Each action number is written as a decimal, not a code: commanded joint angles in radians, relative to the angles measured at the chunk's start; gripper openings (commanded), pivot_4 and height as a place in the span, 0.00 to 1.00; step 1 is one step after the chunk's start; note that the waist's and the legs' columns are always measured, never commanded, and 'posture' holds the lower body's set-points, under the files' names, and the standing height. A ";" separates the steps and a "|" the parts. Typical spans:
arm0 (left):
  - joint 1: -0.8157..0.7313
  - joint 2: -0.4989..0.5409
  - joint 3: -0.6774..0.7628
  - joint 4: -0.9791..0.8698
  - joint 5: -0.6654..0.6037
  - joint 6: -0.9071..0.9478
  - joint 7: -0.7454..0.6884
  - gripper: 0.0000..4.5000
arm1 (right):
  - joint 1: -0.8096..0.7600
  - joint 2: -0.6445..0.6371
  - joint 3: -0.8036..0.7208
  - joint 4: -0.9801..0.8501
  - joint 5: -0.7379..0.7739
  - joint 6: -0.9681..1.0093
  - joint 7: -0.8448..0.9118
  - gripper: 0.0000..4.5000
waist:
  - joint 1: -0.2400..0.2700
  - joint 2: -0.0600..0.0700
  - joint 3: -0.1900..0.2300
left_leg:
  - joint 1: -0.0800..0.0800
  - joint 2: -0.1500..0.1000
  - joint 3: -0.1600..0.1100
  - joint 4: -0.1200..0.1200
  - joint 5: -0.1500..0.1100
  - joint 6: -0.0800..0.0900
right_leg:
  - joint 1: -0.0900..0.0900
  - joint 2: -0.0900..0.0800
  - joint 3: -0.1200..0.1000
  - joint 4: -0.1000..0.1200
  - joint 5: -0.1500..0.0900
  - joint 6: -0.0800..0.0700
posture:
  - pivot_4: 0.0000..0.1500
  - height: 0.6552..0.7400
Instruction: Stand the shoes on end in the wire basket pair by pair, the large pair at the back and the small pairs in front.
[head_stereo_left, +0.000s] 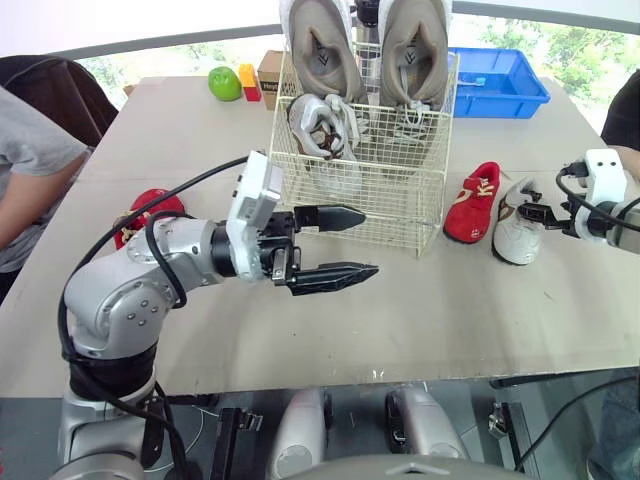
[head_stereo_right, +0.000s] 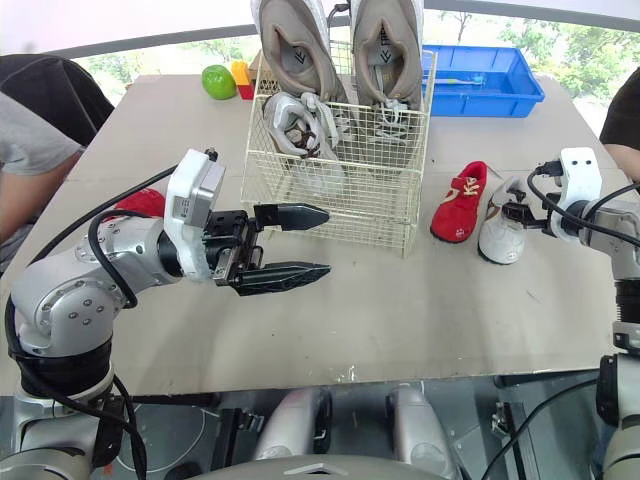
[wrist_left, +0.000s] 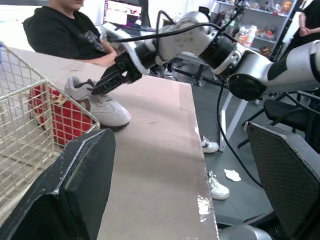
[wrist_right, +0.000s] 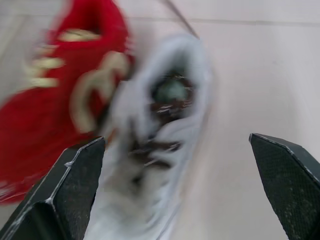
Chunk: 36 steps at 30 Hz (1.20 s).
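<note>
The wire basket (head_stereo_left: 400, 215) stands mid-table. Two large tan shoes (head_stereo_left: 320, 40) (head_stereo_left: 413, 45) stand on end at its back, and one small white shoe (head_stereo_left: 325, 125) stands in front of them at the left. On the table right of the basket lie a small red shoe (head_stereo_left: 473, 203) and a small white shoe (head_stereo_left: 515, 235). My right gripper (head_stereo_left: 535, 213) hovers open just over that white shoe (wrist_right: 160, 150), its fingers well apart. My left gripper (head_stereo_left: 355, 243) is open and empty in front of the basket. Another red shoe (head_stereo_left: 150, 207) lies behind my left arm.
A green apple (head_stereo_left: 224, 83), coloured blocks (head_stereo_left: 248, 80) and a cardboard box (head_stereo_left: 268, 72) sit behind the basket at the left. A blue bin (head_stereo_left: 497, 80) is at the back right. A person (head_stereo_left: 30, 170) sits at the left edge, another (head_stereo_left: 622, 110) at the right.
</note>
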 joint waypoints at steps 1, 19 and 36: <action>0.008 0.008 0.009 -0.052 -0.018 -0.025 0.032 1.00 | -0.037 -0.012 0.033 0.049 -0.057 -0.029 0.043 0.62 | 0.000 0.000 0.000 | 0.000 0.000 0.000 0.000 0.000 0.000 | 0.000 0.000 0.000 0.000 0.000 0.000 | 1.00 1.00; 0.065 -0.057 0.006 -0.003 0.068 -0.160 0.127 1.00 | 0.130 0.307 -0.451 -0.981 0.244 -0.077 -0.166 0.00 | -0.008 0.003 0.000 | -0.009 0.001 -0.005 0.001 -0.001 0.001 | -0.006 0.001 -0.004 -0.001 0.000 0.002 | 1.00 1.00; 0.262 0.011 0.198 -0.011 -0.010 -0.238 0.128 1.00 | 0.214 0.721 0.293 -0.368 -0.672 -1.329 -0.705 0.00 | -0.019 0.001 -0.002 | -0.011 -0.001 -0.003 0.002 0.000 0.000 | -0.011 -0.004 0.001 0.002 0.000 0.001 | 1.00 1.00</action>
